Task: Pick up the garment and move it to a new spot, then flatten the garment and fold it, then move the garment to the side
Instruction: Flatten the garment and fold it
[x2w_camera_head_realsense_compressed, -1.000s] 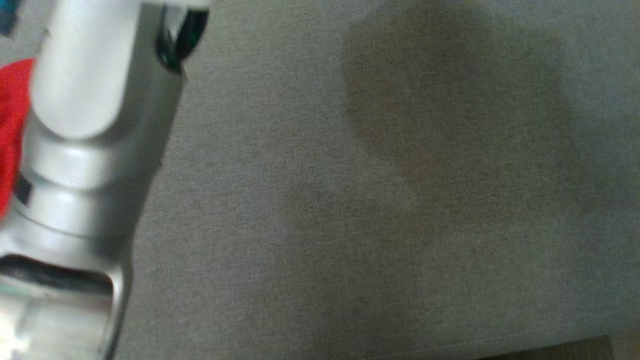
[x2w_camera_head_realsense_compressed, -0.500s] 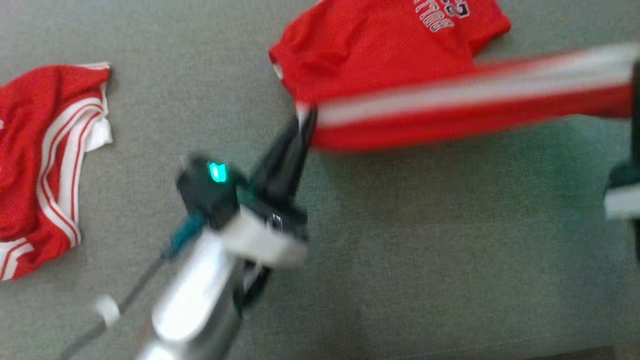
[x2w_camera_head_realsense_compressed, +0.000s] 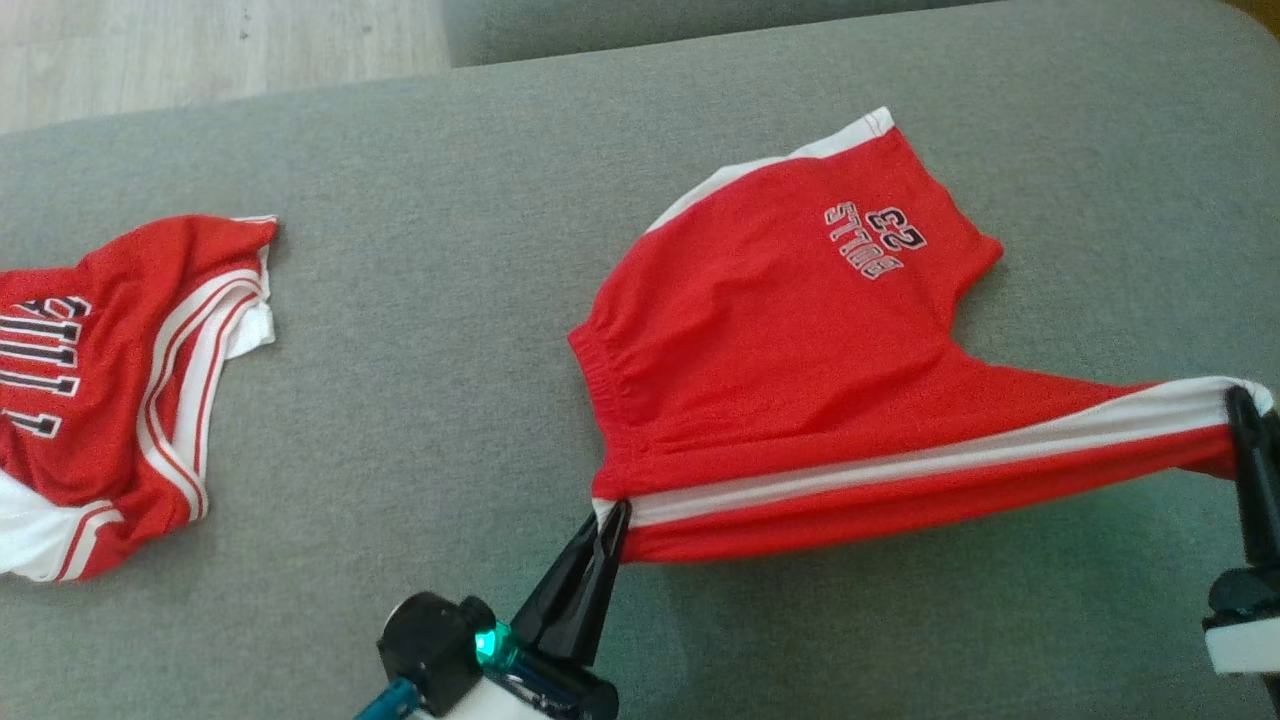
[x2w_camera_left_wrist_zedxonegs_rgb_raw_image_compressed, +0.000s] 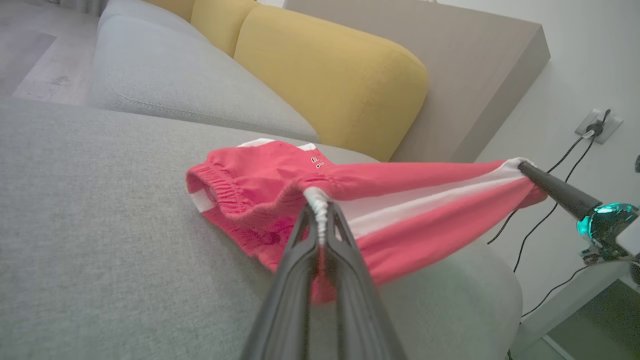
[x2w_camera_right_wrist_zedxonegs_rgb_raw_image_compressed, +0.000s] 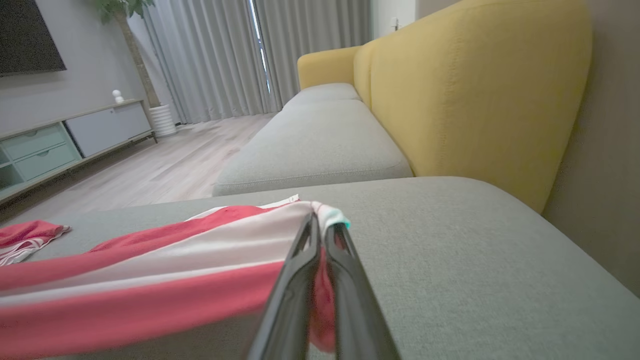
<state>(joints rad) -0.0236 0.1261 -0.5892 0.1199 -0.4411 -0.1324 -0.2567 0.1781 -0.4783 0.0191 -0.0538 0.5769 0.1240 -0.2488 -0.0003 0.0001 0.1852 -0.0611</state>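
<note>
The head camera has swung: a second ago it showed bare cushion and a pale forearm, with only a sliver of red at 9 o'clock. Half a second ago it showed a blurred red band, and now the view is sharp. That shift belongs to the camera and also to the cloth. The hold matches half a second ago. The left gripper (x2w_camera_head_realsense_compressed: 612, 512), at 6 o'clock, is pinched tight on the waistband corner of the shorts (x2w_camera_head_realsense_compressed: 790, 340). The right gripper (x2w_camera_head_realsense_compressed: 1240, 400), at 4 o'clock by the frame edge, is clamped just as narrowly on the hem end. The white side stripe is pulled taut between them. The shorts sit right of centre at about 3 o'clock; their far half rests on the cushion (x2w_camera_head_realsense_compressed: 420, 330) and the near edge is raised off it. A jersey (x2w_camera_head_realsense_compressed: 110, 370) lies well apart at 9 o'clock. With the blur gone, the carry looks to be settling, so the move to a new spot seems nearly done. Laying the edge down and flattening would likely come next.
</note>
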